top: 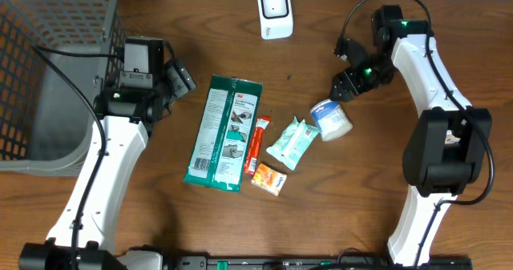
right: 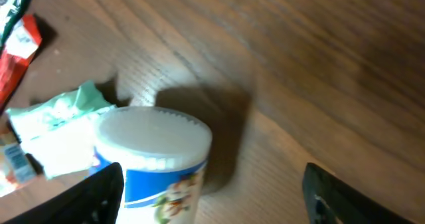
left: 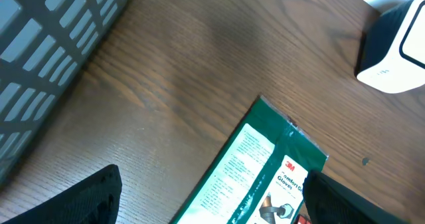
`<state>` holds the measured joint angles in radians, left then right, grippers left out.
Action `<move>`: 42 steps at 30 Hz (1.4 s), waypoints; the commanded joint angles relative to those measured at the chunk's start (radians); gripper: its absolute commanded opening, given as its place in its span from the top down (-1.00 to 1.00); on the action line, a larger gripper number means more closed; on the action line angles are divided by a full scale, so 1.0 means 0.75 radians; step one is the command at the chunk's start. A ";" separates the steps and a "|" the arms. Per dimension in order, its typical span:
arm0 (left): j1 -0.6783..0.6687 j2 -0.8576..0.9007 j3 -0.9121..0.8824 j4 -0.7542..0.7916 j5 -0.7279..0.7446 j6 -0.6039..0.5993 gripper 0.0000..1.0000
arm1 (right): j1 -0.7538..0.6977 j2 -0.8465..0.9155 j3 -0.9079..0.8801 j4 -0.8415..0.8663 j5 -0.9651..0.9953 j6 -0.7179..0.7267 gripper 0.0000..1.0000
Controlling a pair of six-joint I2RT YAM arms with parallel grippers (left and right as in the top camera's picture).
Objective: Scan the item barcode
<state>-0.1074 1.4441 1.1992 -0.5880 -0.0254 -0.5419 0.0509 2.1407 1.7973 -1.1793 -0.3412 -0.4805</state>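
Tub [top: 331, 119] with white lid and blue label, on table [top: 361, 182] right of centre, touching mint-green packet [top: 293, 143], right gripper [top: 344, 87] released just above it, left gripper [top: 179, 78] spread wide, white scanner [top: 275, 12] well apart.

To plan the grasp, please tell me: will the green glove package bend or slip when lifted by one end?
The green glove package looks flat and long, so it would probably sag if lifted by one end. Its glossy film may be slippery.
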 commanded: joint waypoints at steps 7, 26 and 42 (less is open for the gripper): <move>0.002 -0.003 0.012 -0.003 -0.003 0.022 -0.70 | 0.052 0.011 -0.037 -0.124 -0.041 0.206 -0.76; 0.002 -0.003 0.012 -0.003 -0.003 0.022 -0.70 | 0.141 0.011 -0.146 -0.113 -0.014 0.252 -0.33; 0.002 -0.003 0.012 -0.003 -0.003 0.022 -0.70 | 0.305 0.011 -0.148 -0.117 0.215 0.412 -0.35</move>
<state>-0.1074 1.4441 1.1992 -0.5880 -0.0254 -0.5423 0.2611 2.1407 1.6939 -1.2678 -0.2150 -0.1993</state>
